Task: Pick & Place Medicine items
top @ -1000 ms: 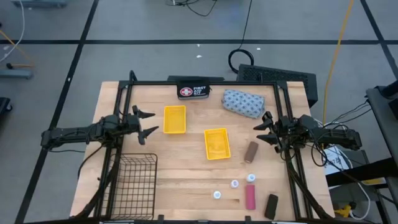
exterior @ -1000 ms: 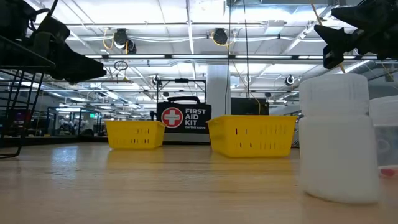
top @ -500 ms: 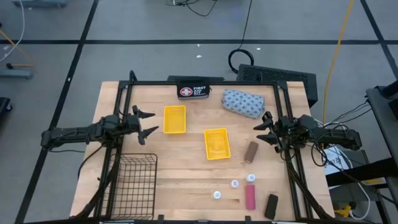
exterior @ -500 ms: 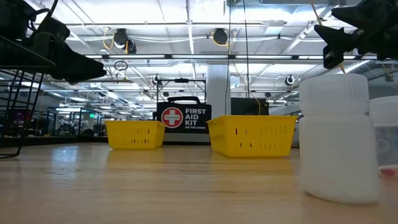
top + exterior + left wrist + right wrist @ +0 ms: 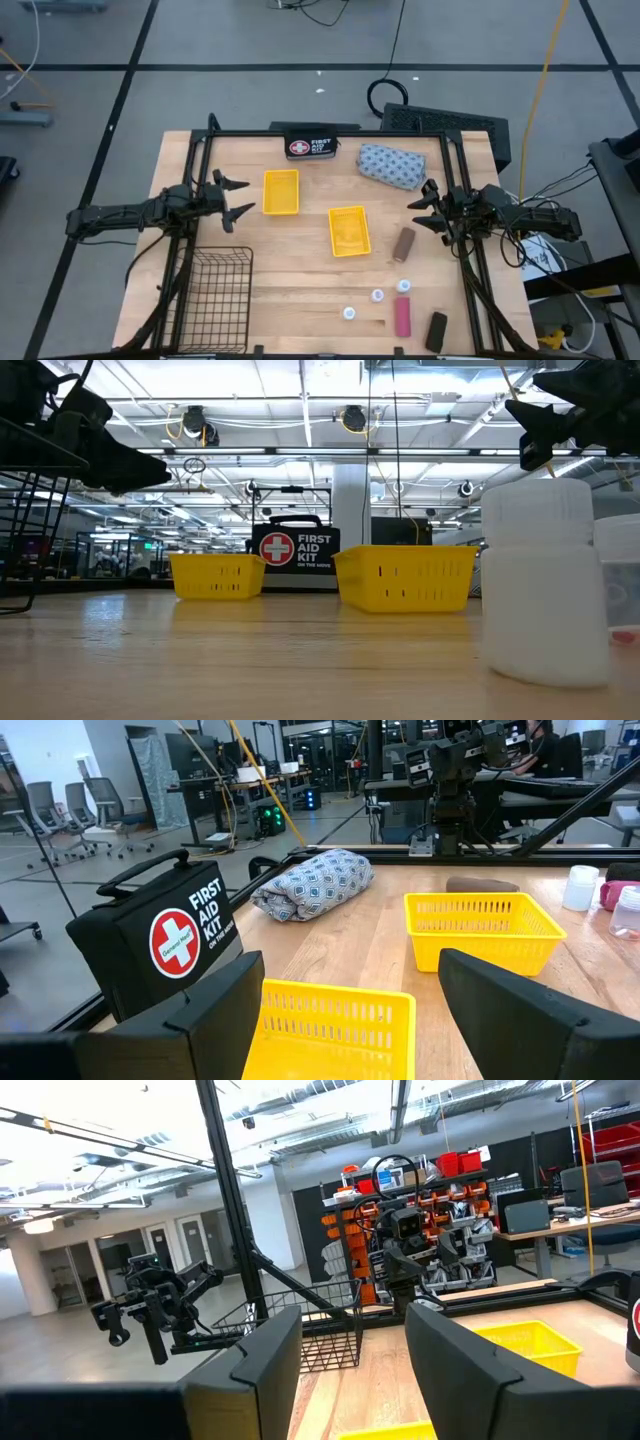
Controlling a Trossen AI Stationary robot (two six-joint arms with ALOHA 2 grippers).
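The grey-blue patterned pouch (image 5: pixel 392 165) (image 5: pixel 313 883) lies at the table's far right. A brown oblong (image 5: pixel 403 243) lies right of the nearer yellow tray. Three tiny white containers (image 5: pixel 377 296) (image 5: pixel 545 580), a pink bar (image 5: pixel 402 316) and a black block (image 5: pixel 436 331) sit at the near right. My left gripper (image 5: pixel 236 198) (image 5: pixel 345 1005) hovers open at the left, beside the far yellow tray. My right gripper (image 5: pixel 424 208) (image 5: pixel 352 1345) hovers open at the right, above the table between pouch and brown oblong.
Two yellow trays (image 5: pixel 281 192) (image 5: pixel 348 230) stand mid-table, and a black First Aid case (image 5: pixel 309 147) stands at the far edge. A wire basket (image 5: pixel 216 295) fills the near left corner. A black frame (image 5: pixel 330 133) rims the table. Bare wood lies in the near middle.
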